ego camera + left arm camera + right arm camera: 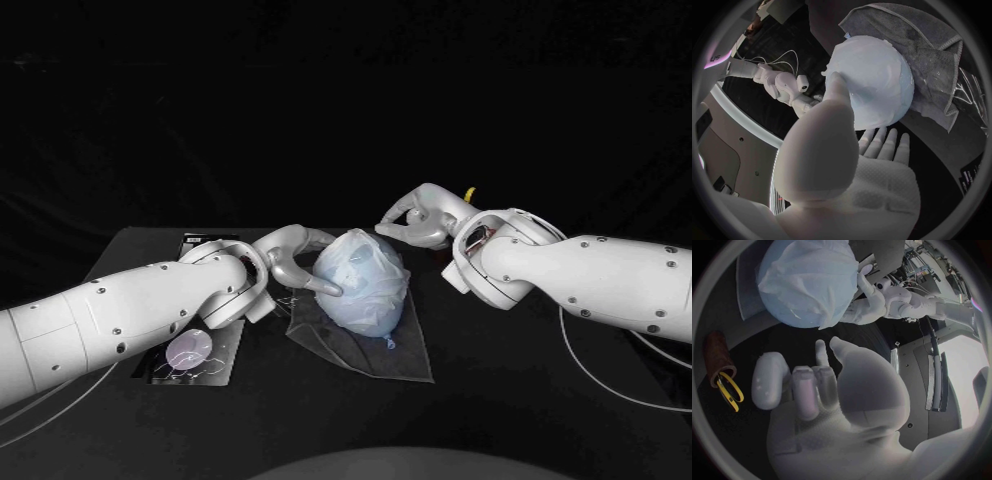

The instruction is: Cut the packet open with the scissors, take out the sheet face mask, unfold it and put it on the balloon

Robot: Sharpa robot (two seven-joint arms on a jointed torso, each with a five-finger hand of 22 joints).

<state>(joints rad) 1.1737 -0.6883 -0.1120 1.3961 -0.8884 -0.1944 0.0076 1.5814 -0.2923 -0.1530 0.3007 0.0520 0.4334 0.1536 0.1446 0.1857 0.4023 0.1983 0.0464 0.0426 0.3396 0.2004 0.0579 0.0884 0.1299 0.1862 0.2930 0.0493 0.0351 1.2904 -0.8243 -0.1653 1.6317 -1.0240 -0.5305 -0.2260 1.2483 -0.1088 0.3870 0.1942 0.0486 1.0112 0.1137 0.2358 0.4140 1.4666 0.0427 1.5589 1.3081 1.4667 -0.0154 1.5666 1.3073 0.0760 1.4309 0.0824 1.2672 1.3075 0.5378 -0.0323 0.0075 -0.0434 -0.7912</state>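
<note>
The 2 arms, left arm and right arm, wear glossy white rounded shells dotted with small dark screws. Thin white cables trail beneath. Left hand and right hand are light grey.

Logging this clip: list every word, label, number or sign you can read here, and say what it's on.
No text can be read.
packet: pale markings, too blurred to read.
dark strip in the left wrist view: tiny pale marks, too small to read.
sheet face mask: no writing seen.
</note>
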